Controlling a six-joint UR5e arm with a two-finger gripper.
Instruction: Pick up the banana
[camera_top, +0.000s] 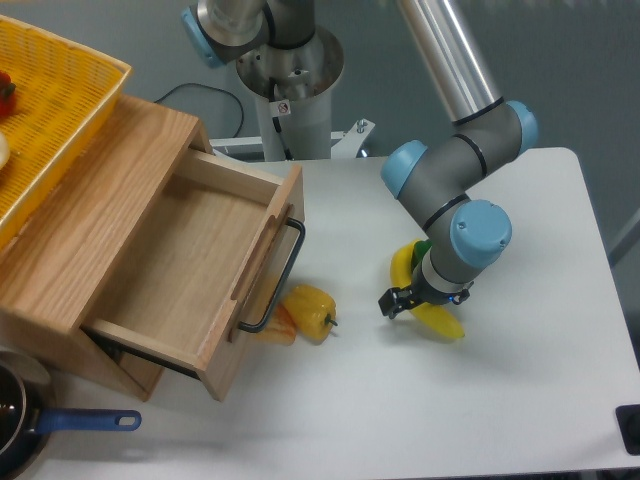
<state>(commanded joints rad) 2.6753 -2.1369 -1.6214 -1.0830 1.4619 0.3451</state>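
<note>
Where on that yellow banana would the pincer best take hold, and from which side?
Probably at the middle of the banana, from above, jaws across its narrow width. It lies flat, long and slim; the green pepper crowds one side. The pincer already sits there.

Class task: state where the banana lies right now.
The banana lies on the white table, right of centre, under the gripper, right of the yellow bell pepper.

Banana (404, 268) bright yellow; basket (60, 100) yellow; table (540, 400) white

A wooden box (90, 200) with its drawer (190, 265) pulled open fills the tabletop's (420, 400) left side. A yellow pepper (312, 310) lies beside the drawer handle (275, 275). A yellow basket (45, 110) sits on top.
</note>
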